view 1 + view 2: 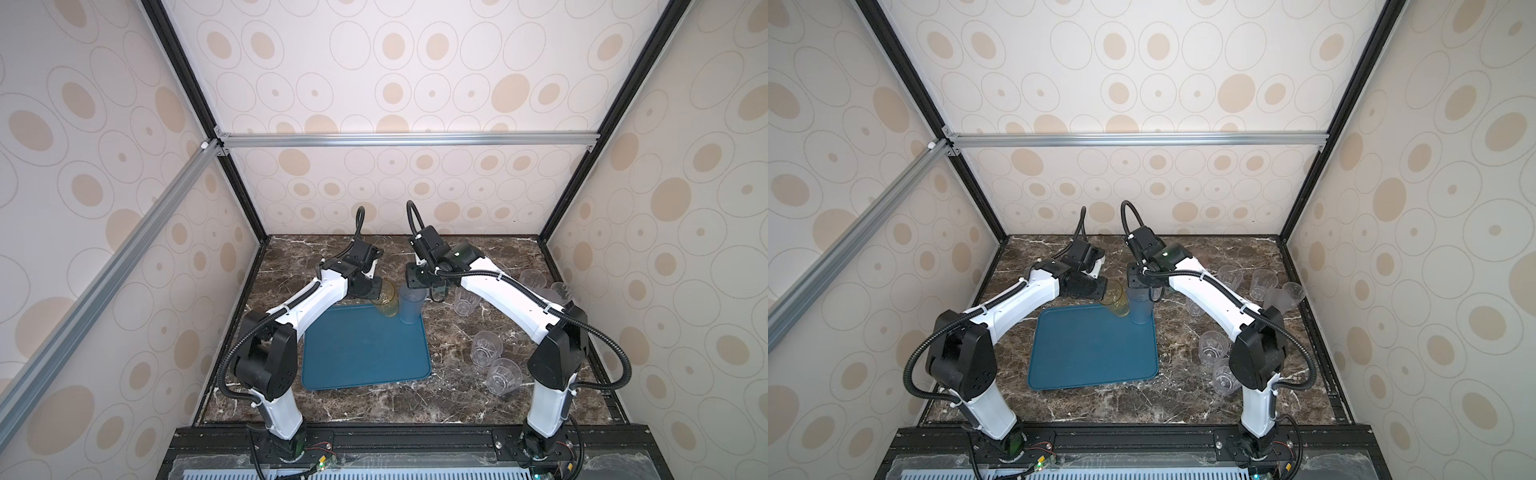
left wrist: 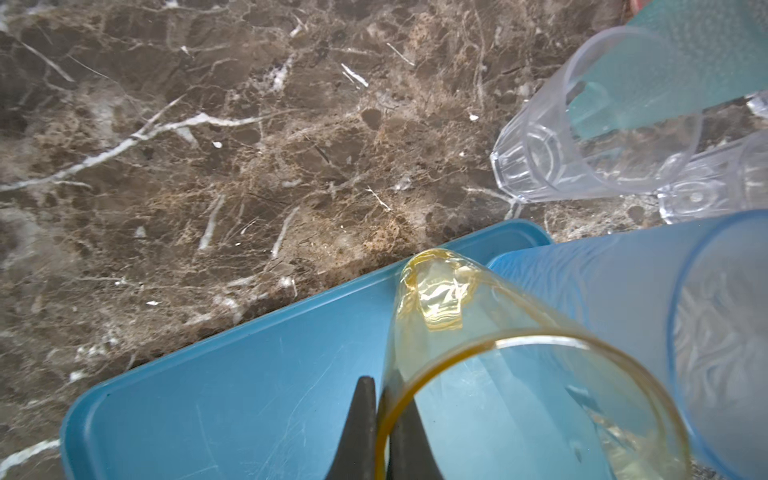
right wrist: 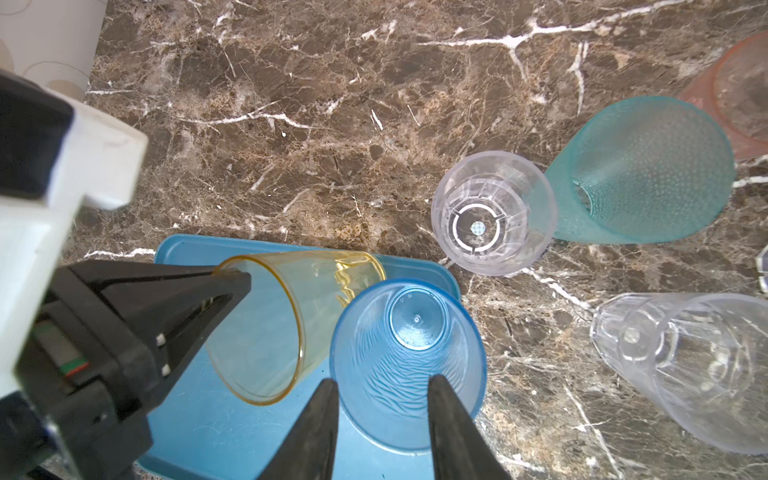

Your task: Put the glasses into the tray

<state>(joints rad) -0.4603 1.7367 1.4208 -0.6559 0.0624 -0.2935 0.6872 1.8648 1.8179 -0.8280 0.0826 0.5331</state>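
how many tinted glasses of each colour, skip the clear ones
yellow glass: 1
blue glass: 1
teal glass: 1
pink glass: 1
total: 4

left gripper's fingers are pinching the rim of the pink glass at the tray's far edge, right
No, that glass is yellow, not pink. The right wrist view shows the fingers of the left gripper pinching the rim of the yellow glass at the far edge of the tray.
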